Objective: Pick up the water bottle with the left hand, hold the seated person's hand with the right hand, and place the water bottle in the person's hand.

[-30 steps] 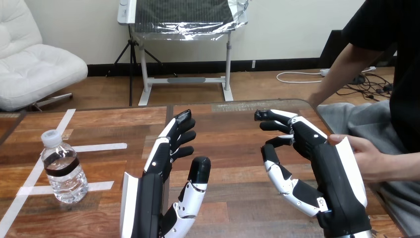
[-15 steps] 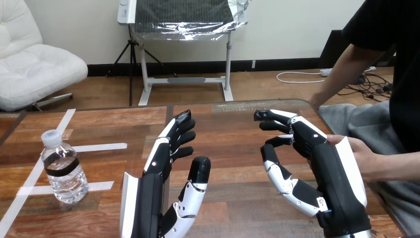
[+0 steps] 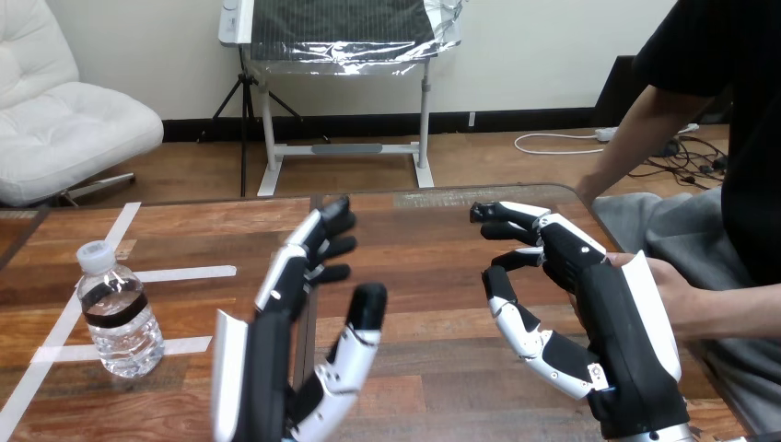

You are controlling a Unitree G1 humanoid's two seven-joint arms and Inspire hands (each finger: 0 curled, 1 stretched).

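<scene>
- Water bottle (image 3: 118, 313): stands upright near the left end of the table (image 3: 433, 276), among strips of white tape (image 3: 189, 273), well apart from both hands; white cap on.
- Left hand (image 3: 276, 359): raised over the table's middle, fingers straight and spread, thumb apart, holding nothing.
- Right hand (image 3: 608, 322): fingers loosely bent, enclosing nothing; the person's hand (image 3: 677, 295) lies just beside its back, contact not discernible.
- Handling (judgement): 1 small clear bottle, apparently filled, so moderately heavy; smooth thin walls probably yield and slip under a hard squeeze.
- Grasp site (judgement): wrap round the dark label band at mid-body, below the shoulder, keeping the bottle upright.
</scene>
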